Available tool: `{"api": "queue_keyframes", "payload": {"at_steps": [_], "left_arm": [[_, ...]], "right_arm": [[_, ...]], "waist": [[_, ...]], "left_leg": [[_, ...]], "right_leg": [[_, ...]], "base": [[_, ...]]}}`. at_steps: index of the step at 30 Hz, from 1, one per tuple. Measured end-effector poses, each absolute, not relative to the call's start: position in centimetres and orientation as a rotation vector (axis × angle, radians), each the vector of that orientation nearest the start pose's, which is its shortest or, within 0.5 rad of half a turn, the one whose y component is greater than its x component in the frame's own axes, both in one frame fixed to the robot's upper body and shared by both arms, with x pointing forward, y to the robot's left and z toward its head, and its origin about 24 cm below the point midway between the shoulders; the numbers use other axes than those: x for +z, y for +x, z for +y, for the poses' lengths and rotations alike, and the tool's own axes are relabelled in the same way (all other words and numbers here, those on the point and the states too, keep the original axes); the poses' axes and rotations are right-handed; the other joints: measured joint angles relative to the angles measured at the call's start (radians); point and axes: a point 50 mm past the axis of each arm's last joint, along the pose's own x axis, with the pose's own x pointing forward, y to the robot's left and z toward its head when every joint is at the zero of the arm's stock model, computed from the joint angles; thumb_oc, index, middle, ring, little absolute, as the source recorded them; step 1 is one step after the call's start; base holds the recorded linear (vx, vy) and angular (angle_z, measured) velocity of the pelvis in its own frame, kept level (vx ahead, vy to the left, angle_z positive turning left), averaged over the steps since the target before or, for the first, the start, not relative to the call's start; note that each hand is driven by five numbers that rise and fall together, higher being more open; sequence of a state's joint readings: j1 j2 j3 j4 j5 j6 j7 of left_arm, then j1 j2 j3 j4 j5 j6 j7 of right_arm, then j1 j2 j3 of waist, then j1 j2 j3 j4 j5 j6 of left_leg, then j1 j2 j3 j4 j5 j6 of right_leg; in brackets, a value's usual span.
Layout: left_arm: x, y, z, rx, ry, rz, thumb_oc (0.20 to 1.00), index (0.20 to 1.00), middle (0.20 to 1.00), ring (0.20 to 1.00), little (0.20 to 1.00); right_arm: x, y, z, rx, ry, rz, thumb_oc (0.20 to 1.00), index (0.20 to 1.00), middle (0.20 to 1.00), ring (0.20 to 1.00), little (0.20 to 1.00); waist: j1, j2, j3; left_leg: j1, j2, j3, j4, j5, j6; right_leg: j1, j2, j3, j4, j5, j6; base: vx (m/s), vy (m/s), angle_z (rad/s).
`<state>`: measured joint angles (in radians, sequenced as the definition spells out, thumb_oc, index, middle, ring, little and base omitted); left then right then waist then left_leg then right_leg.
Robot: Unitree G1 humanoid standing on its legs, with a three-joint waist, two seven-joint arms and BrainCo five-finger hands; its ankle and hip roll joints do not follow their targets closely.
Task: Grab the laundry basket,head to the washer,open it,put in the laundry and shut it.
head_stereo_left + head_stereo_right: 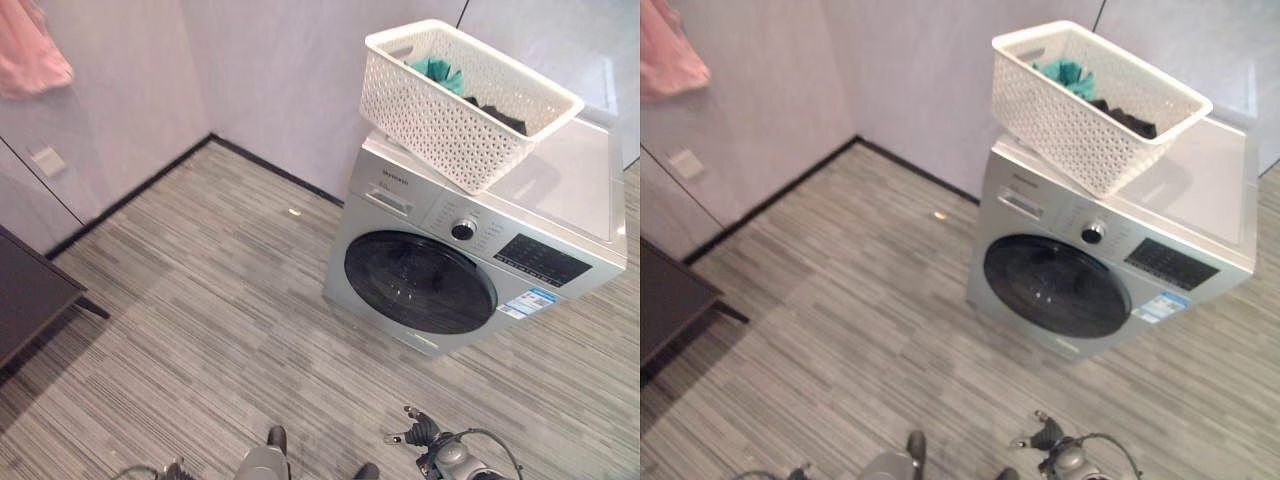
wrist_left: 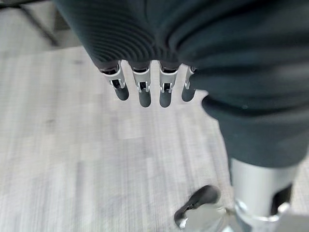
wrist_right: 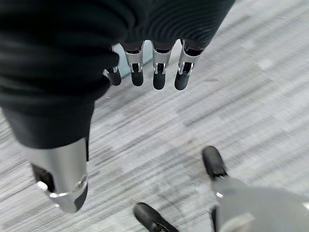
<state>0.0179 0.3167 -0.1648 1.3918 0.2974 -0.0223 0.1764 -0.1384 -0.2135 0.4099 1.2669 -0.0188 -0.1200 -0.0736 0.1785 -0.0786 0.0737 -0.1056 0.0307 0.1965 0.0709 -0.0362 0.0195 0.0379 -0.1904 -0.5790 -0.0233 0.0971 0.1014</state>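
We are seeing the basket (image 1: 460, 105) sitting on the washer (image 1: 560, 180), its door (image 1: 420, 282) closed; our left hand (image 2: 145, 84) and right hand (image 3: 154, 67) are hanging straight-fingered, holding nothing.

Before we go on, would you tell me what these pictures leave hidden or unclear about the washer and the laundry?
- Laundry basket: its walls hide most of the laundry; the pieces cannot be counted.
- Washer drum: the dark door glass hides what is inside.
- Control panel: print too small to read.
- Pink cloth: cut off by the eye views' upper left edge.
- Dark furniture: cut off at the left edge.
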Motion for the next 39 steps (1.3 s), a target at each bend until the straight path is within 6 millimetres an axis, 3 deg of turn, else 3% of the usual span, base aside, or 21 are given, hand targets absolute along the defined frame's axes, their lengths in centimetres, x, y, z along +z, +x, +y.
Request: {"api": "queue_keyframes", "payload": {"at_steps": [2,7,14,17,18,21,23,24,25,27,29,30,31,32,37,38,39], "left_arm": [[-15.8,3.7,27.8,0.028,0.703,1.39,1.0,1.0,1.0,1.0,1.0],[-15.9,4.5,27.2,0.017,0.65,1.334,1.0,1.0,1.0,1.0,1.0],[-15.7,7.0,26.4,-0.024,0.65,1.248,1.0,1.0,1.0,1.0,1.0],[-15.8,7.4,25.7,-0.043,0.643,1.221,1.0,1.0,1.0,1.0,1.0],[-15.8,7.8,25.3,-0.051,0.64,1.209,1.0,1.0,1.0,1.0,1.0],[-16.0,8.9,23.9,-0.095,0.635,1.178,1.0,1.0,1.0,1.0,1.0],[-15.9,9.3,23.9,-0.115,0.658,1.167,1.0,1.0,1.0,1.0,1.0],[-15.7,9.8,24.1,-0.114,0.669,1.156,1.0,1.0,1.0,1.0,1.0],[-15.6,9.8,24.6,-0.11,0.68,1.162,1.0,1.0,1.0,1.0,1.0],[-15.6,9.9,24.6,-0.117,0.687,1.159,1.0,1.0,1.0,1.0,1.0],[-15.7,9.8,24.3,-0.127,0.678,1.163,1.0,1.0,1.0,1.0,1.0],[-15.7,10.0,24.1,-0.132,0.673,1.155,1.0,1.0,1.0,1.0,1.0],[-15.7,10.0,24.1,-0.132,0.673,1.155,1.0,1.0,1.0,1.0,1.0],[-15.9,9.6,23.8,-0.14,0.663,1.168,1.0,1.0,1.0,1.0,1.0],[-16.1,8.2,24.1,-0.142,0.66,1.204,1.0,1.0,1.0,1.0,1.0],[-16.0,8.1,24.6,-0.135,0.67,1.207,1.0,1.0,1.0,1.0,1.0],[-15.8,8.1,25.3,-0.126,0.686,1.211,1.0,1.0,1.0,1.0,1.0]], "right_arm": [[-15.6,13.0,-20.1,0.187,-0.486,1.052,1.0,1.0,1.0,1.0,1.0],[-16.4,10.0,-20.3,0.159,-0.436,1.138,1.0,1.0,1.0,1.0,1.0],[-16.6,9.1,-20.4,0.136,-0.412,1.157,1.0,1.0,1.0,1.0,1.0],[-16.2,10.1,-20.9,0.063,-0.355,1.123,1.0,1.0,1.0,1.0,1.0],[-16.0,10.6,-21.1,0.042,-0.342,1.104,1.0,1.0,1.0,1.0,1.0],[-15.2,12.0,-22.8,-0.009,-0.354,1.065,1.0,1.0,1.0,1.0,1.0],[-14.6,13.1,-23.2,-0.021,-0.36,1.013,1.0,1.0,1.0,1.0,1.0],[-14.3,13.6,-23.4,-0.027,-0.358,0.983,1.0,1.0,1.0,1.0,1.0],[-13.6,14.6,-23.7,-0.044,-0.354,0.931,1.0,1.0,1.0,1.0,1.0],[-12.6,15.6,-25.1,-0.118,-0.339,0.875,1.0,1.0,1.0,1.0,1.0],[-11.6,16.0,-27.3,-0.21,-0.355,0.848,1.0,1.0,1.0,1.0,1.0],[-10.6,16.6,-29.0,-0.274,-0.368,0.813,1.0,1.0,1.0,1.0,1.0],[-10.6,16.6,-29.0,-0.274,-0.368,0.813,1.0,1.0,1.0,1.0,1.0],[-9.2,17.6,-30.9,-0.376,-0.381,0.758,1.0,1.0,1.0,1.0,1.0],[-7.0,18.8,-33.5,-0.485,-0.428,0.69,1.0,1.0,1.0,1.0,1.0],[-6.9,18.7,-33.8,-0.5,-0.428,0.69,1.0,1.0,1.0,1.0,1.0],[-7.0,18.3,-33.9,-0.51,-0.423,0.697,1.0,1.0,1.0,1.0,1.0]], "waist": [[0.005,-0.017,-0.032],[0.01,-0.055,-0.059],[-0.002,-0.042,-0.061],[-0.004,-0.019,-0.054],[-0.009,-0.013,-0.047],[-0.015,0.045,-0.007],[-0.037,0.065,0.018],[-0.062,0.066,0.022],[-0.09,0.069,0.03],[-0.113,0.065,0.039],[-0.114,0.066,0.043],[-0.115,0.076,0.051],[-0.115,0.076,0.051],[-0.124,0.083,0.063],[-0.132,0.097,0.076],[-0.137,0.078,0.079],[-0.137,0.036,0.076]], "left_leg": [[0.006,-0.012,-0.002,-0.023,0.001,-0.007],[0.018,-0.039,-0.023,-0.076,0.036,-0.015],[0.023,-0.037,-0.01,-0.072,0.039,-0.019],[0.035,-0.039,0.014,-0.045,0.031,-0.005],[0.034,-0.039,0.022,-0.031,0.016,0.017],[0.061,-0.032,0.02,-0.049,0.02,0.044],[0.079,-0.03,-0.012,-0.05,0.023,0.057],[0.088,-0.031,-0.037,-0.065,0.041,0.08],[0.086,-0.028,-0.072,-0.077,0.047,0.093],[0.086,-0.034,-0.095,-0.08,0.052,0.101],[0.094,-0.043,-0.109,-0.079,0.048,0.104],[0.094,-0.043,-0.118,-0.077,0.045,0.105],[0.094,-0.043,-0.118,-0.077,0.045,0.105],[0.106,-0.043,-0.136,-0.076,0.043,0.104],[0.155,-0.049,-0.15,-0.076,0.009,0.056],[0.168,-0.056,-0.165,-0.074,-0.004,0.034],[0.171,-0.077,-0.171,-0.065,-0.019,0.003]], "right_leg": [[0.003,-0.011,-0.002,0.0,-0.018,0.005],[0.008,-0.03,-0.004,-0.003,-0.046,0.02],[-0.002,-0.036,0.005,0.002,-0.061,0.021],[-0.009,-0.052,0.022,0.049,-0.064,0.032],[-0.027,-0.07,0.037,0.109,-0.07,0.042],[-0.101,-0.111,0.069,0.316,-0.042,0.047],[-0.151,-0.122,0.147,0.434,-0.049,0.057],[-0.184,-0.084,0.24,0.467,-0.103,0.091],[-0.202,-0.03,0.321,0.462,-0.132,0.082],[-0.213,-0.014,0.305,0.403,-0.131,0.068],[-0.225,-0.026,0.263,0.318,-0.115,0.061],[-0.236,-0.041,0.236,0.248,-0.094,0.075],[-0.236,-0.041,0.236,0.248,-0.094,0.075],[-0.248,-0.066,0.239,0.198,-0.054,0.085],[-0.237,-0.104,0.257,0.153,0.0,0.093],[-0.209,-0.109,0.276,0.133,-0.011,0.096],[-0.174,-0.117,0.296,0.102,-0.066,0.101]], "base": [[-0.01,0.002,0.04],[-0.02,0.004,0.13],[-0.02,0.061,-0.05],[-0.07,0.176,-0.17],[-0.09,0.123,-0.13],[-0.01,0.119,0.01],[0.04,0.044,0.35],[0.06,0.032,0.57],[0.07,0.01,0.59],[0.07,-0.021,0.55],[0.15,-0.052,0.34],[0.16,-0.033,0.15],[0.17,-0.031,0.28],[0.16,-0.027,0.27],[0.16,-0.066,0.13],[0.17,-0.095,0.31],[0.17,-0.09,0.37]]}}
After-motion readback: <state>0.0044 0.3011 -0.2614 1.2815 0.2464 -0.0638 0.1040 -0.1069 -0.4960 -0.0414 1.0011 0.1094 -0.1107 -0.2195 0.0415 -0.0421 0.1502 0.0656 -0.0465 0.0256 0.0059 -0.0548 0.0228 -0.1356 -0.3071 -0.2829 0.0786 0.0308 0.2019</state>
